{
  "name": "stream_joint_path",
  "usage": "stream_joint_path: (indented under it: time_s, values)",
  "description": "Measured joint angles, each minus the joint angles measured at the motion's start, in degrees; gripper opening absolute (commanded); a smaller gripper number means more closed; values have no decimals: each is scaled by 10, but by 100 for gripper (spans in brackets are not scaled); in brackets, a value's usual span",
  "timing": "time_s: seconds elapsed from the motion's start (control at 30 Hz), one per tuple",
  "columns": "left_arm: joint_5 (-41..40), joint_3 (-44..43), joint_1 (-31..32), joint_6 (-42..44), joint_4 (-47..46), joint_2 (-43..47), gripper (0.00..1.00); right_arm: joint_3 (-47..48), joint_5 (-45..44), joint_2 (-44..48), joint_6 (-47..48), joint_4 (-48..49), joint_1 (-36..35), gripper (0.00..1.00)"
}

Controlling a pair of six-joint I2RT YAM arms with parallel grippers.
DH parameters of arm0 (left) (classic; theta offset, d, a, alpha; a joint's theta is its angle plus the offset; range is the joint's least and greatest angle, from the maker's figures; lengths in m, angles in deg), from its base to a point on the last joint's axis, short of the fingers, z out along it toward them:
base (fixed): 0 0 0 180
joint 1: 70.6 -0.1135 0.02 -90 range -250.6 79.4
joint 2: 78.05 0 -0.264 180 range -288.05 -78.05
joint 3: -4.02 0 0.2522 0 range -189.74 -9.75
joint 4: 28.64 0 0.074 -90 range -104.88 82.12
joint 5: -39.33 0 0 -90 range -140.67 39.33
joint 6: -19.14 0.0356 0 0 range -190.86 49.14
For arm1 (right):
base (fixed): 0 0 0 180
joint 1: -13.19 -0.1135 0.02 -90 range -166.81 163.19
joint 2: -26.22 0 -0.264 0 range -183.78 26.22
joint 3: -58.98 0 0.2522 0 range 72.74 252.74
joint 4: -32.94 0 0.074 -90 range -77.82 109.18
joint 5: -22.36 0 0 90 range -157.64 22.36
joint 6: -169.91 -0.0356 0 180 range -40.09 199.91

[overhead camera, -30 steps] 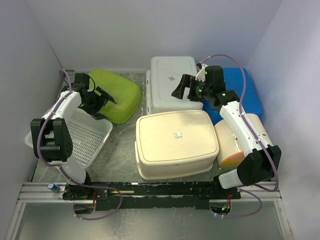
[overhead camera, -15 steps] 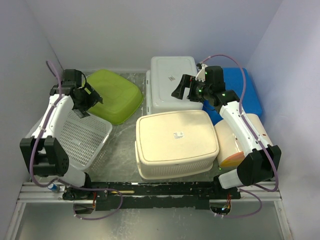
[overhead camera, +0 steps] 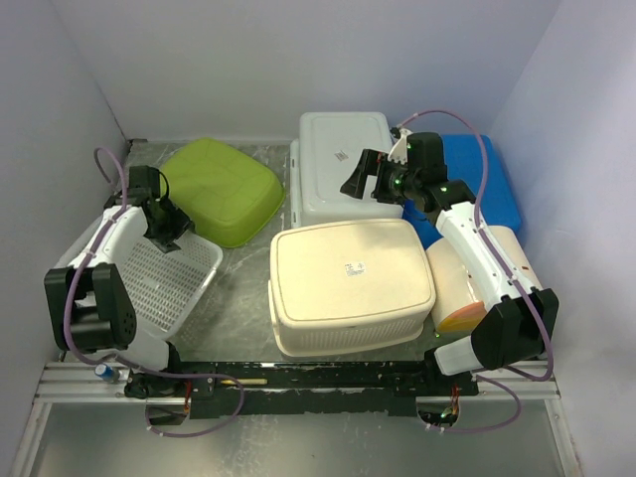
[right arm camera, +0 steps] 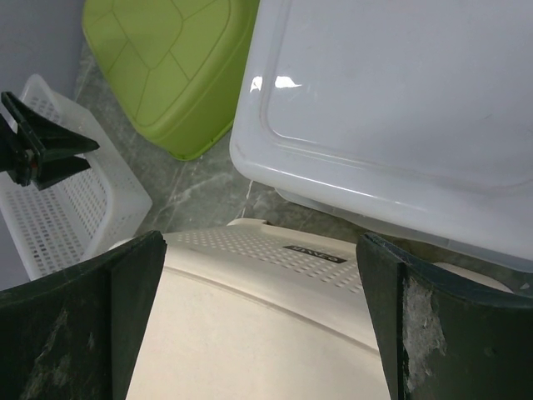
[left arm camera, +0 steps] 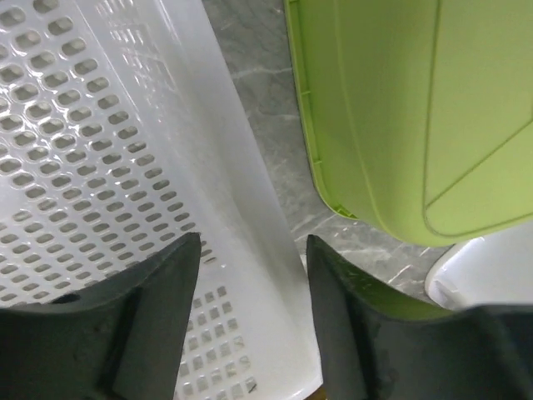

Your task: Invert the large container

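The large container sits base-up on the desk, sticker facing upward. It lies just below the right tool, towards that arm's base. That tool's fingers are spread wide and hold nothing, poised over the line where the container meets a white tub. The left tool, well apart from the container, is likewise parted above the wall of a white mesh basket, beside a green tub.
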Motion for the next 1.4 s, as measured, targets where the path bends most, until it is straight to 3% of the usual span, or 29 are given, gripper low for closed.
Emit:
stream_joint_path:
  time_s: [0.13, 0.3, 0.53, 0.7, 1.0, 1.2, 1.4]
  values:
    - [21, 34, 5, -17, -21, 37, 28, -6, -1, 1, 0, 0, 0, 100]
    - [39, 78, 22, -64, -43, 118, 8, -5, -1, -2, 5, -1, 0, 100]
    - [33, 92, 116, -117, -9, 184, 7, 22, 5, -32, 18, -8, 0, 100]
    - [32, 46, 166, -153, 25, 217, 7, 46, 19, -50, 22, -12, 0, 100]
    - [101, -24, 169, -167, 34, 286, 7, 61, 26, -53, 28, -11, 0, 100]
    - [173, 3, 169, -150, 0, 371, 7, 73, 32, -55, 30, -12, 0, 100]
    - [246, 89, 168, -113, -83, 461, 7, 93, 59, -63, 28, -9, 0, 100]
